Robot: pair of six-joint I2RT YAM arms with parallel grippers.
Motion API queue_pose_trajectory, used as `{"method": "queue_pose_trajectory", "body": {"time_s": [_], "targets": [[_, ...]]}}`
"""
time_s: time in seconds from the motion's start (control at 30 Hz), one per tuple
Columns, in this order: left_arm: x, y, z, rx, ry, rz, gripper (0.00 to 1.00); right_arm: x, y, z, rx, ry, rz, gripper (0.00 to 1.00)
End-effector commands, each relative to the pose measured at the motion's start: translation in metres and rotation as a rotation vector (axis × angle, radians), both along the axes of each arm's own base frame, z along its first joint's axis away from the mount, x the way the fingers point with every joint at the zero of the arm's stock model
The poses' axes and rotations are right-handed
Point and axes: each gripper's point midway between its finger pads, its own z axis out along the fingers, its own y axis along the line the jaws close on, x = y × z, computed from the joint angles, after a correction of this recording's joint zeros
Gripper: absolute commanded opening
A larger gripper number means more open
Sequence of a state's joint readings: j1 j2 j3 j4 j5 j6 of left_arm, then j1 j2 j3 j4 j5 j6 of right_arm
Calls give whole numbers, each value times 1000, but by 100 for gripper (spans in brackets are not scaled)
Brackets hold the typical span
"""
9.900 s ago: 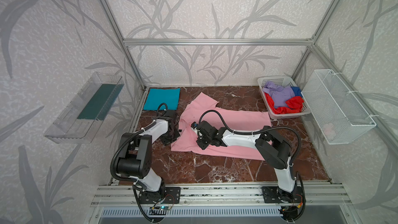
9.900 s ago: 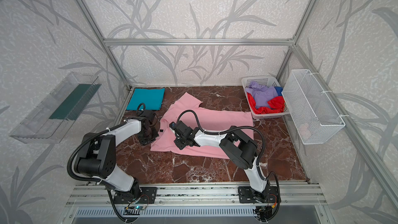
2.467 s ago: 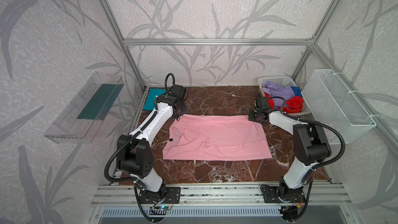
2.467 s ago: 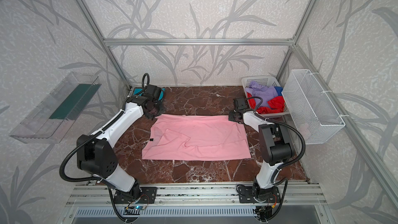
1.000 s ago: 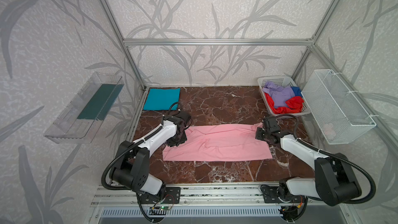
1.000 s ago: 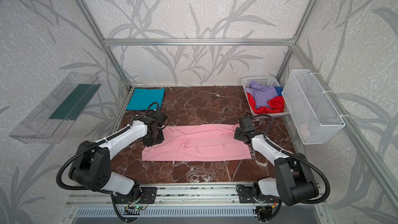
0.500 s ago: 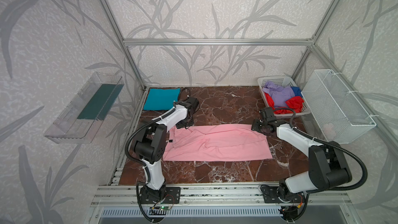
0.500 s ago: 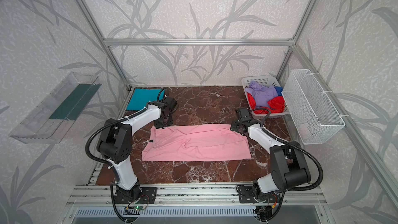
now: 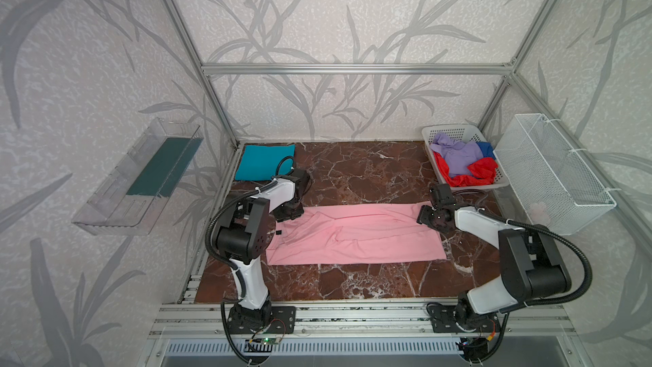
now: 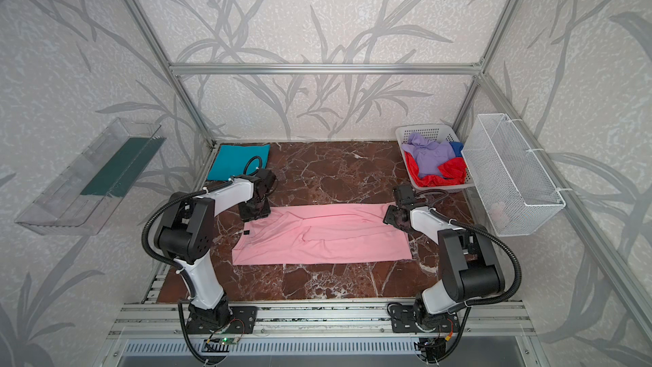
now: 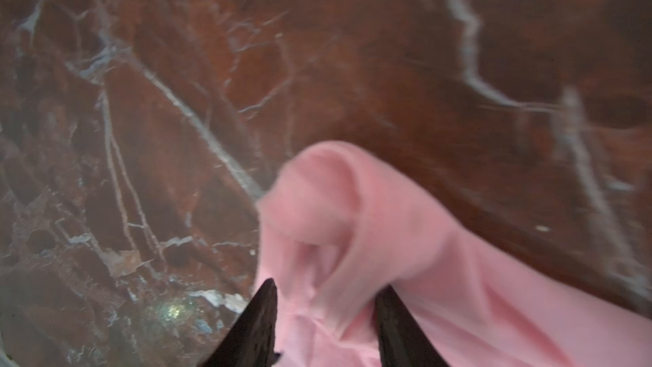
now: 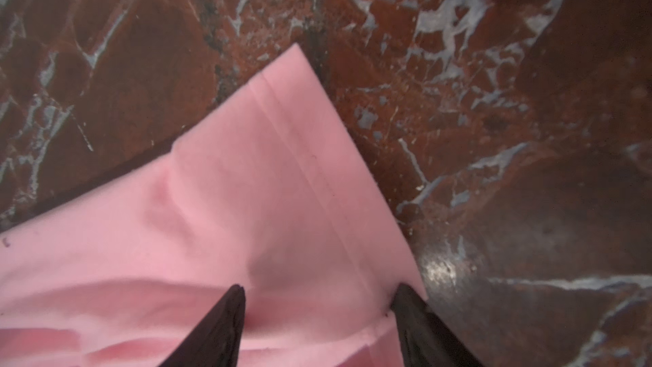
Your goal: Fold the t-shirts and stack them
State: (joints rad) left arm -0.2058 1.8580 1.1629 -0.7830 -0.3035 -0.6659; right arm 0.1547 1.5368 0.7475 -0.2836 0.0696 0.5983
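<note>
Wrist views: left tool (image 11: 328, 284), right tool (image 12: 319, 287), apart over pink t-shirt (image 12: 264, 188) corners; top views alone: teal t-shirt (image 9: 263, 162), basket (image 9: 455, 131).

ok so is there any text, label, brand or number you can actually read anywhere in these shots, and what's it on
No readable text, brand, number or sign in any view.
Small dark tag at the left edge of the pink t-shirt: too small to read.
Circuit board on the front rail: any markings are too small to read.
Both wrist views: only pink fabric and marble, no print.
</note>
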Motion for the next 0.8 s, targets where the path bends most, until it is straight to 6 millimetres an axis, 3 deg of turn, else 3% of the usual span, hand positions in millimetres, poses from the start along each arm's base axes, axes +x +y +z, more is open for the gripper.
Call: {"method": "queue_pose_trajectory", "body": {"time_s": [0.0,0.13,0.27,0.43,0.5,0.6,0.67,0.77], "targets": [[-19,24,-6,52,34,57,46,-21,-10,-15,-25,76,-24,72],[-18,39,2,120,57,75,44,-22,-12,-15,-36,90,-27,72],[-17,30,3,76,51,70,43,-15,-8,-8,-26,67,4,73],[-9,13,36,39,-18,33,46,3,22,31,-84,-48,157,73],[-6,8,57,20,-69,27,47,9,43,53,-137,-110,244,74],[-4,7,85,-6,-152,28,50,15,93,90,-196,-243,430,76],[0,11,98,0,-203,37,50,13,143,110,-199,-340,593,80],[9,17,98,6,-247,56,46,6,215,124,-106,-428,796,81]]}}
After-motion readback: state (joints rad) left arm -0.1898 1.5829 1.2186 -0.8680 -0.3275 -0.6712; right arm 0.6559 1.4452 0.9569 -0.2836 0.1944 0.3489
